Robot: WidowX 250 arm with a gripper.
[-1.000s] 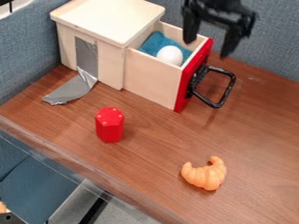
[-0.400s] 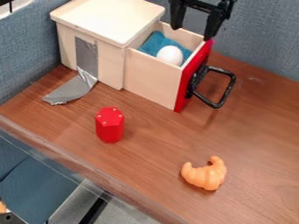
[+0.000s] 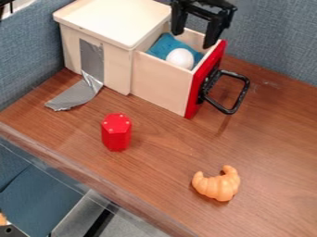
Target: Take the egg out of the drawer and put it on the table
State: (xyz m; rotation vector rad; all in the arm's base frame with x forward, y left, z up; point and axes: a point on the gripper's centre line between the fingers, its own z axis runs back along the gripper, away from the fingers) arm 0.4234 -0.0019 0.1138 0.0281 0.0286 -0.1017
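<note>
Your black two-finger hand [image 3: 193,39] hangs over the far side of the pulled-out, pale wooden drawer with a red front [image 3: 162,85], its fingers spread apart. You have the smooth white egg [image 3: 180,58] inside that drawer, against a blue cloth [image 3: 166,44]. On the brown wood-grain tabletop [image 3: 155,173] in front of the drawer, you see a red six-sided block [image 3: 117,133] upright and an orange toy croissant [image 3: 218,187], well apart from each other.

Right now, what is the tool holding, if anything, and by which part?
Nothing: the tool is open, and the egg lies in the drawer.
</note>
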